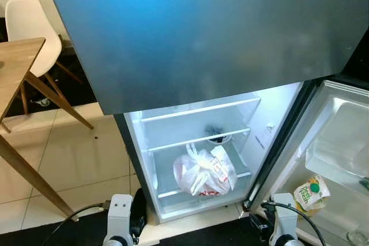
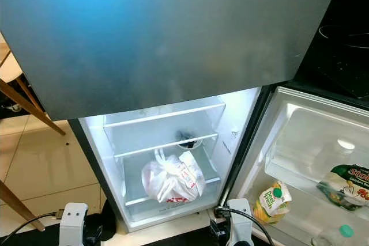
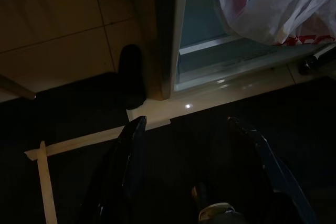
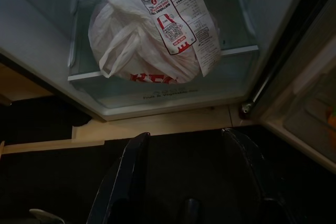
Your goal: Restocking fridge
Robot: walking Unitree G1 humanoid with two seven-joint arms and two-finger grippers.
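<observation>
The fridge (image 1: pixel 190 125) stands open in front of me, lit inside. A tied white plastic bag (image 1: pixel 203 172) with red print and a receipt stuck on it (image 4: pixel 152 40) rests on a glass shelf. Behind it sits a small white bowl with dark contents (image 1: pixel 217 134). The open door (image 1: pixel 340 154) on the right carries a green and yellow pouch (image 1: pixel 311 193) and other packets (image 2: pixel 346 184). My left gripper (image 3: pixel 191 140) hangs low over the dark floor, open and empty. My right gripper (image 4: pixel 189 153) is also low, open and empty, in front of the fridge's bottom edge.
The closed upper fridge door (image 1: pixel 202 33) looms overhead. A wooden table (image 1: pixel 17 67) and a white chair (image 1: pixel 31 24) stand at the left on the tiled floor (image 1: pixel 75 159). Tape strips (image 3: pixel 79 140) mark the dark mat by the fridge base.
</observation>
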